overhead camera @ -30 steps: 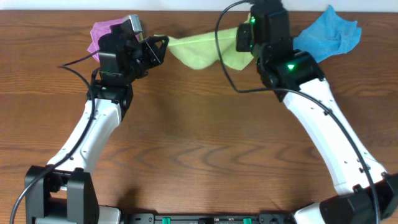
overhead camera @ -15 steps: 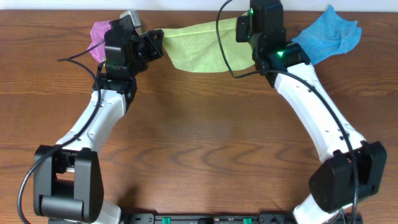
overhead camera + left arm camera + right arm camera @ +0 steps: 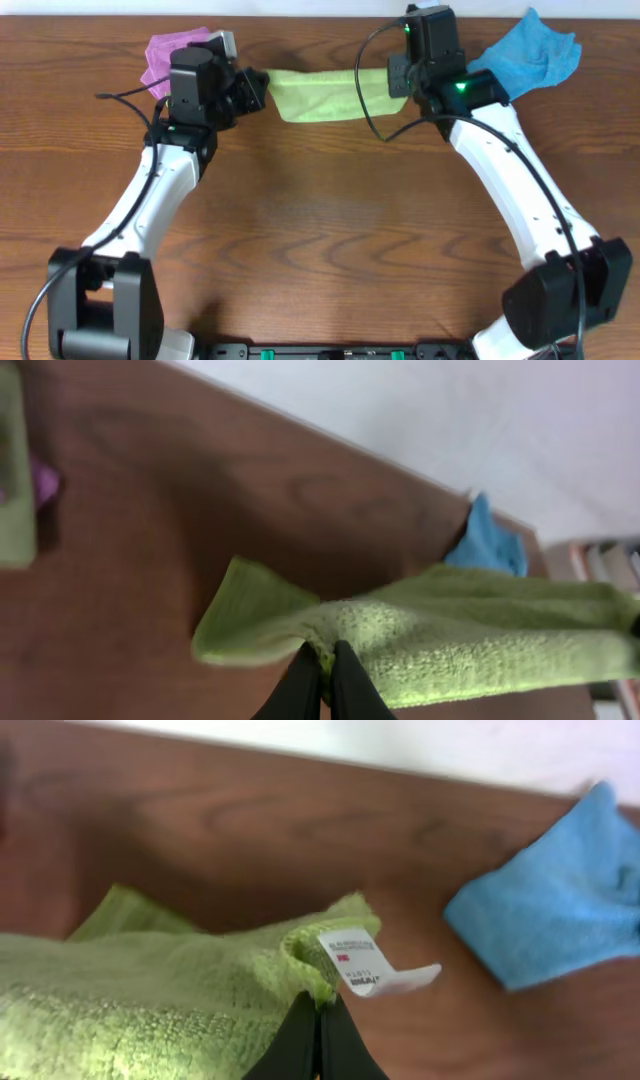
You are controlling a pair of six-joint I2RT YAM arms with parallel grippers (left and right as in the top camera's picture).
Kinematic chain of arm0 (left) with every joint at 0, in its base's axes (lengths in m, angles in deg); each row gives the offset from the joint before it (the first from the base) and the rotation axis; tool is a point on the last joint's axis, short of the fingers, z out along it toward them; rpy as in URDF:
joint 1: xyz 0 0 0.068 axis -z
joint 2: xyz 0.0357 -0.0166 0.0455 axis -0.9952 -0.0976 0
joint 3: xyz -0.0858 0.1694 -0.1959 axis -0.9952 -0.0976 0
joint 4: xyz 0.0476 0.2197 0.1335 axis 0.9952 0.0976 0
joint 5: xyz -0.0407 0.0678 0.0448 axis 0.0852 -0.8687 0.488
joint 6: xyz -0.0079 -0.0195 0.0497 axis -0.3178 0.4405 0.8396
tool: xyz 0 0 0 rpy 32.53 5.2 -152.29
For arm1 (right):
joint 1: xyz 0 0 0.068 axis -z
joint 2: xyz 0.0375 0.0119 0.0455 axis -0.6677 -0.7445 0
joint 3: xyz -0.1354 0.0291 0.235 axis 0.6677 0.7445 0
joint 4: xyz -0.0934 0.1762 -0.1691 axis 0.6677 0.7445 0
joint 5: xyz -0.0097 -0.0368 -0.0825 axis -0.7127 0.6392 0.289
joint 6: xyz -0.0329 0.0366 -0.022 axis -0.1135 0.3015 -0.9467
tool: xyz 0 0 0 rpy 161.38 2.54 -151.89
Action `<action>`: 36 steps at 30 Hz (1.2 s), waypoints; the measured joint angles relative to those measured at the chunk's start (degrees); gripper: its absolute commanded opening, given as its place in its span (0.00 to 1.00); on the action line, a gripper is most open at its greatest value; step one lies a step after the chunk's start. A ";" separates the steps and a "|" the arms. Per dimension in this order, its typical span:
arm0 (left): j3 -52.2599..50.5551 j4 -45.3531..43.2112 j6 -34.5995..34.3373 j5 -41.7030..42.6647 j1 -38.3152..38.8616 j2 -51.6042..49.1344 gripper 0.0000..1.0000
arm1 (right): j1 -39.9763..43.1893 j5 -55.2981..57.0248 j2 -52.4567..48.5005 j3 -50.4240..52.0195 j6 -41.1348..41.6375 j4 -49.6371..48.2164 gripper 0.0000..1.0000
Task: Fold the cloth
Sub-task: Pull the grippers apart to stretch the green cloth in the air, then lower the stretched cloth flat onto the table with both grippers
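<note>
You hold the cloth stretched at the far side of the table. The left gripper and right gripper each clamp 1 corner. No fold appears complete; all folding remains.

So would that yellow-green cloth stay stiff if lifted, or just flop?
Likely floppy: the cloth, strung between the left end effector and right end effector, folds over itself and bunches at the grips. Probably light, since two edge pinches seem to carry it. Its fuzzy pile should resist slipping.

Lime-green cloth, bright blue cloth, purple cloth, brown wood-grain table, white label.
</note>
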State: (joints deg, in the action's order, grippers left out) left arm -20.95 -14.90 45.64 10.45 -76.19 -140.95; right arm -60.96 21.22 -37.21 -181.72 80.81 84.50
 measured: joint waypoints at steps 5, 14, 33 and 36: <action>0.26 9.64 3.72 0.52 0.07 4.33 0.06 | 0.00 -3.93 4.11 0.13 0.42 7.21 0.01; 0.07 25.44 5.97 0.63 0.81 9.20 0.06 | 0.20 -7.52 17.84 14.86 0.94 7.87 0.01; -8.68 30.86 5.33 3.15 11.02 9.46 0.06 | 0.22 -8.79 36.79 44.59 7.28 6.05 0.01; -8.96 29.88 3.85 3.30 12.61 9.49 0.10 | 0.22 -8.04 36.98 44.85 7.87 6.49 0.01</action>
State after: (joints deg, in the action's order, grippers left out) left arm -29.91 14.98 49.49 13.75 -63.58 -131.47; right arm -60.74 13.17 -0.23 -136.87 88.67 90.99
